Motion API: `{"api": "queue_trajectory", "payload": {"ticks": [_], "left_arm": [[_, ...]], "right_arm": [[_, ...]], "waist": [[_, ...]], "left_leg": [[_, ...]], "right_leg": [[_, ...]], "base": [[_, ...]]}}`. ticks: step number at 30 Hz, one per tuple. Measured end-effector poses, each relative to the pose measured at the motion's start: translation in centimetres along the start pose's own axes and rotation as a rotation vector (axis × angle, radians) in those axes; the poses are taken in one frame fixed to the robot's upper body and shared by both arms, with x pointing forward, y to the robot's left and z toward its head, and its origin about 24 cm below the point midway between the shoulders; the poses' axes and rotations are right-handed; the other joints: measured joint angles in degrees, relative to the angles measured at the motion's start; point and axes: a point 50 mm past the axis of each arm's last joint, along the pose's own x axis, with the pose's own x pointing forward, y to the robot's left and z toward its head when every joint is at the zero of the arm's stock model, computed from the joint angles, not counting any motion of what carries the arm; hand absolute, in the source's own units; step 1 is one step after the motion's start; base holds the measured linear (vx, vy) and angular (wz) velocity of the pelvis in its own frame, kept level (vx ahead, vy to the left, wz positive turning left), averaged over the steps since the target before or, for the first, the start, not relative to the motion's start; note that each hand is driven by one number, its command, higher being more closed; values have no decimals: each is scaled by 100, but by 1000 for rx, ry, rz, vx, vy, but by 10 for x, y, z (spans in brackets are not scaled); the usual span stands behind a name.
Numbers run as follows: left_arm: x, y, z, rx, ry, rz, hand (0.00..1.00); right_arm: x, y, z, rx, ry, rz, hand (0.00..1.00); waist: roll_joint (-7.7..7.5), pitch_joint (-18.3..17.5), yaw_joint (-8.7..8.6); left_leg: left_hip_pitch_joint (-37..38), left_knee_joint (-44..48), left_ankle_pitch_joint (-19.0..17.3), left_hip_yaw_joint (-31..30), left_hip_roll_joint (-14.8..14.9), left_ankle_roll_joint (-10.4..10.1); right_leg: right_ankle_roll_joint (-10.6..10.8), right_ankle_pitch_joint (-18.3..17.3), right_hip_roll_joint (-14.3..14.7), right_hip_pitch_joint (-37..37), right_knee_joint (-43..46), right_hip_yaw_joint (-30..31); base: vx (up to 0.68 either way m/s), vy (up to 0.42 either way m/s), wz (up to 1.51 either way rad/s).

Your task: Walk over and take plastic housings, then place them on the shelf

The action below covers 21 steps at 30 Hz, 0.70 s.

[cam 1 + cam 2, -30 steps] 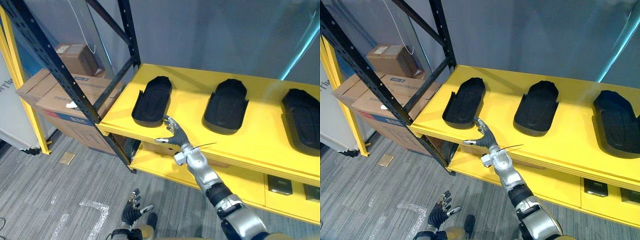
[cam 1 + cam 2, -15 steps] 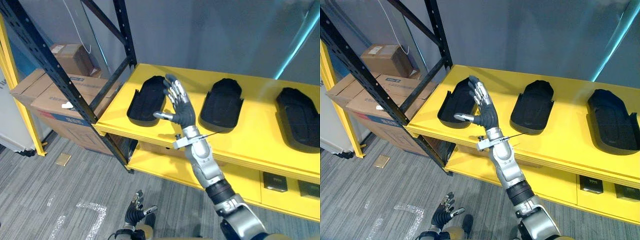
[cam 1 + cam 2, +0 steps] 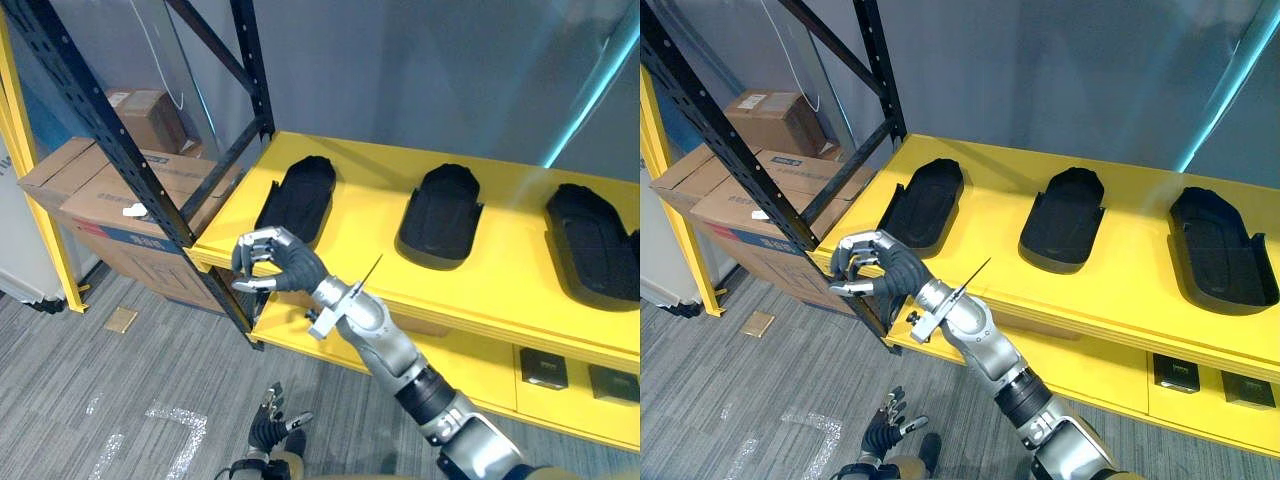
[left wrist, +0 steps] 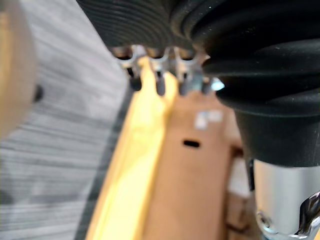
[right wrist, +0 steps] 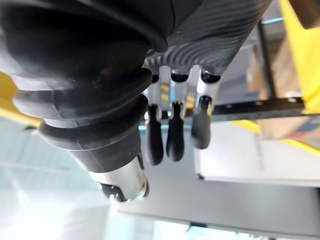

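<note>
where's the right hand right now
In the left eye view, the right hand is curled before the front left corner of the yellow shelf, just short of the leftmost black housing.

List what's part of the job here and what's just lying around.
Job: left housing, middle housing, right housing, all on the yellow shelf; right hand, curled, empty; left hand, low, open.
Lying about: cardboard boxes beside the rack; dark boxes on the lower shelf.

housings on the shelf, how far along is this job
Done: left housing, middle housing and right housing lie on the yellow shelf. In hand: nothing; right hand curled empty by the shelf edge, left hand open, low. Left: cannot tell if more remain.
</note>
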Motion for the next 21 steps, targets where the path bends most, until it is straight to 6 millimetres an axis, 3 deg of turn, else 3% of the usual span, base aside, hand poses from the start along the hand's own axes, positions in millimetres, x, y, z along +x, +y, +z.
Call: {"api": "queue_trajectory", "payload": {"ticks": [4, 8, 12, 21], "left_arm": [[0, -3, -1, 4, 3, 2, 0], [0, -3, -1, -25, 9, 14, 0], [0, -3, 0, -32, 6, 17, 0], [6, -5, 10, -69, -26, 2, 0]], "right_arm": [[-2, 5, -17, -26, 84, 4, 100], [1, 10, -32, -65, 151, -66, 100], [2, 1, -50, -140, 276, -163, 100], [26, -26, -23, -232, 225, -291, 100]], "waist": [[1, 1, 9], [21, 13, 133], [148, 108, 180], [336, 569, 235]], "left_leg": [[2, 2, 16, -100, -28, -9], [-5, 2, 20, -151, -52, -15], [-108, 2, 72, -448, -73, -57], [-302, 4, 193, -626, -24, -121]], "right_leg": [[-8, -7, -9, 26, 9, -95], [-41, -64, -14, 21, 75, -140], [-47, -280, -78, -61, 416, -430], [-135, -454, -65, -300, 769, -568]], "base": [[12, -14, 12], [-9, -17, 11], [-27, -39, 34], [-32, -41, 10]]}}
